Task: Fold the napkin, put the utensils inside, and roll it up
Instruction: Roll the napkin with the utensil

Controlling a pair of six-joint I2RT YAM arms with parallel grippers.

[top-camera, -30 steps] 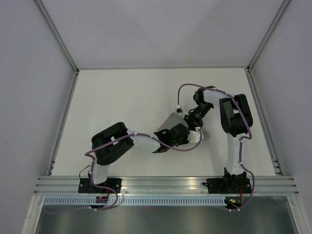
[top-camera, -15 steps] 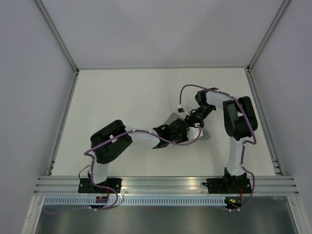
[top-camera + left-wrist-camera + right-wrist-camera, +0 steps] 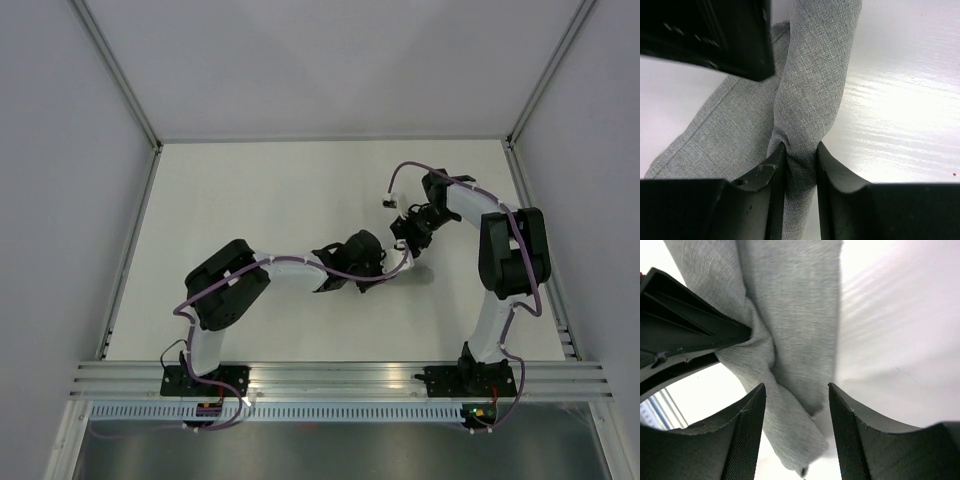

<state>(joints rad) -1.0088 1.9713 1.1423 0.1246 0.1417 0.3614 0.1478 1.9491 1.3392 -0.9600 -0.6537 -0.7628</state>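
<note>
At the near edge of the table [image 3: 250, 190] the two arm bases stand bolted side by side, and both arms reach toward the middle right of the surface, where their wrists come close together. The left gripper [image 3: 800, 152] is clenched on the napkin [image 3: 815, 75]: in the left wrist view its two black fingers [image 3: 767, 175] squeeze a narrow neck of the grey cloth between them, and the fabric bulges out just past the tips. From that pinch the cloth runs away from the camera as a thick, rounded roll lying on the white table, with a flatter hemmed flap spreading out to its left. A black part of the other arm hangs over that flap at the upper left of the same view. Just beyond, the right gripper [image 3: 796, 387] is released, its jaws standing apart on either side of the bunched cloth, with a clear gap between the right-hand finger and the fabric. In the right wrist view the left gripper's dark fingers press into the napkin from the left. From the overhead camera the cloth is partly hidden beneath the two wrists, with one grey end showing to the right of the left gripper.
</note>
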